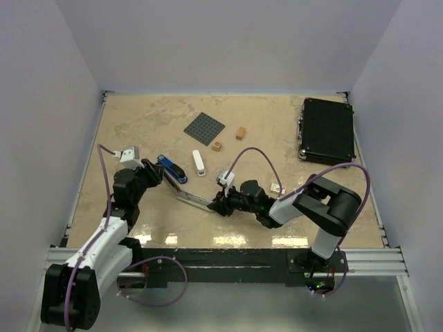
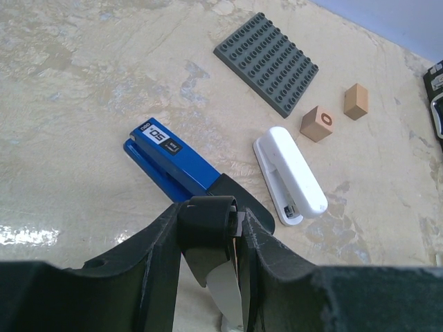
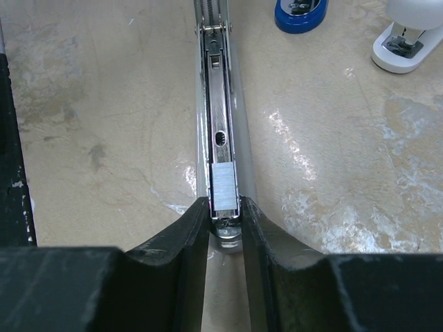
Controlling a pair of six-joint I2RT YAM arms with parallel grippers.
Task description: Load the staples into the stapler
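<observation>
Top view: grey-black stapler swung open, metal magazine reaching toward right gripper. Left gripper at free end of top arm. Small whitish staple box on table beside right arm. Black case shut, contents hidden.

Left wrist: "50" label on blue stapler top. Wooden block marked "0". Left jaws clamped on free end of open stapler's black top arm.

Right wrist: silver staple strip lying in magazine channel, near end. Right jaws narrow, hugging channel sides. Grip on strip or channel: cannot tell.

My left gripper clamps the stapler's top arm at its free end, arm bent up behind it. My right arm stretches low toward the stapler's open rail — right gripper pinching the rail's tip.
</observation>
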